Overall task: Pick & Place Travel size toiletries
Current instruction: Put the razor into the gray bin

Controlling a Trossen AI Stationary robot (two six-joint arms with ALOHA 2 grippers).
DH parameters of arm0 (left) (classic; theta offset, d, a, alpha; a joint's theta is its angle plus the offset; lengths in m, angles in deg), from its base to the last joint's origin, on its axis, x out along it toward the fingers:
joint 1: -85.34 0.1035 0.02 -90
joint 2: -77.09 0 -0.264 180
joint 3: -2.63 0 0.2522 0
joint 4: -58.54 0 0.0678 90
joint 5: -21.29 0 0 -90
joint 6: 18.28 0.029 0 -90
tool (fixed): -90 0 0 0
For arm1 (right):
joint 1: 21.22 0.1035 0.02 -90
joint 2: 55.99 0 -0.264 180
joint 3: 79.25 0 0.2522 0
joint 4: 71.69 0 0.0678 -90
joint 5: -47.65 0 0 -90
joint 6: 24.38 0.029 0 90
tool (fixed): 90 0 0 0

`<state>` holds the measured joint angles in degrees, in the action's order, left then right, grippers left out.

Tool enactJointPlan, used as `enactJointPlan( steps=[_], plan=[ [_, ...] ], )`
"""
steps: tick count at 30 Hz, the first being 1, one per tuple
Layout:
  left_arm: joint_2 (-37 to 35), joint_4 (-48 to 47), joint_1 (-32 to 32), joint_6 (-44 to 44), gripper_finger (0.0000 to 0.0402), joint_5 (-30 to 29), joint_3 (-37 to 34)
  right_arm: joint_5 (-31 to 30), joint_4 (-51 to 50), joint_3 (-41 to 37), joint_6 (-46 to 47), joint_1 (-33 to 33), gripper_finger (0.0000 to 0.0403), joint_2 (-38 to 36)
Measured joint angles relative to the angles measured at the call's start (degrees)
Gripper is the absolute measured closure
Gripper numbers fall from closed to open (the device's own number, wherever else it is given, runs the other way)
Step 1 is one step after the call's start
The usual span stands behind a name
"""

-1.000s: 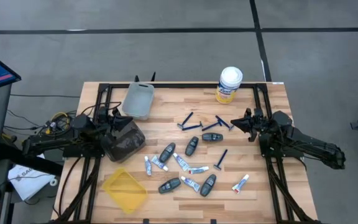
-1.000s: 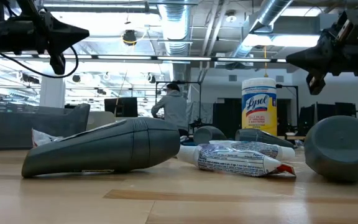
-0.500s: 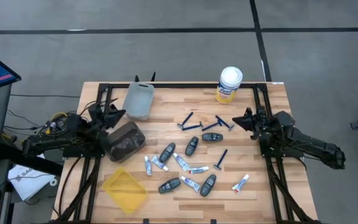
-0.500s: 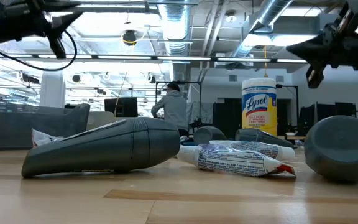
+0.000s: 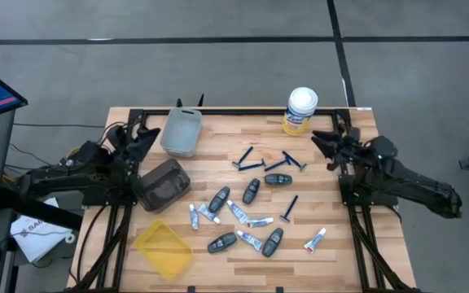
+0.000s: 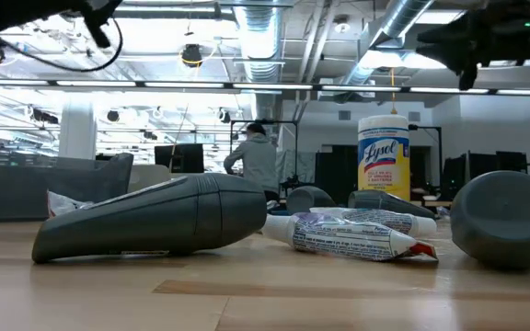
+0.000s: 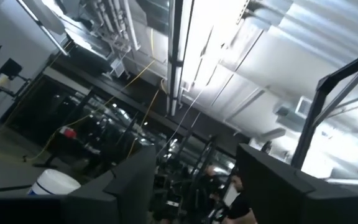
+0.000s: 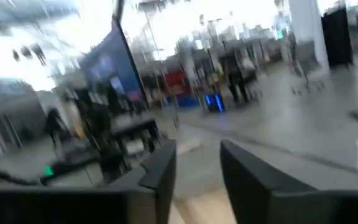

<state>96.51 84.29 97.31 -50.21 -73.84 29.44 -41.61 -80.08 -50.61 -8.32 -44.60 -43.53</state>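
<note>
You get open bench (image 5: 357,252) along the near edge right of the yellow tray (image 5: 163,247). The mid bench is crowded with toiletries (image 5: 251,207), gaps tight. The canister (image 5: 300,111) blocks the far right; the grey tub (image 5: 181,131) and dark pouch (image 5: 163,184) block the left side. Both hands, left hand (image 5: 137,140) and right hand (image 5: 322,146), are parted, off the clutter's flanks.

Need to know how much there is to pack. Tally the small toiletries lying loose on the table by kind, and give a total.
White tubes: 6
Dark-blue razors: 5
Dark grey oval fobs: 5
Total: 16
</note>
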Motion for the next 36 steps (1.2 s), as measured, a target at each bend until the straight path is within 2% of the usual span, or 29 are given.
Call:
enactJointPlan(
  steps=[6, 10, 14, 20, 30, 36],
  plan=[
    [9.4, -0.1, 0.0, 2.0, 0.0170, 0.8, 5.7, -3.1, -16.3, 12.0, -1.2, 0.0, 0.0205, 14.5],
    [14.3, -0.1, 0.0, 1.9, 0.0174, 3.3, 8.0, -4.0, -30.4, 20.3, -1.2, 0.0, 0.0197, 23.7],
    [17.8, -0.5, 0.0, 1.9, 0.0175, 4.2, 8.3, -4.0, -41.0, 25.7, -1.1, 0.0, 0.0205, 32.5],
    [20.9, -0.8, 0.0, 1.9, 0.0168, 4.3, 8.4, -4.0, -46.0, 27.2, -1.0, -0.4, 0.0216, 46.0],
    [21.4, -0.5, 0.0, 2.0, 0.0150, 4.9, 8.4, -4.0, -48.1, 27.1, -1.5, -0.4, 0.0145, 62.0],
    [21.4, -0.6, 0.0, 2.1, 0.0148, 4.9, 8.4, -5.5, -47.5, 27.1, -3.0, -0.4, 0.0144, 68.4]
  ],
)
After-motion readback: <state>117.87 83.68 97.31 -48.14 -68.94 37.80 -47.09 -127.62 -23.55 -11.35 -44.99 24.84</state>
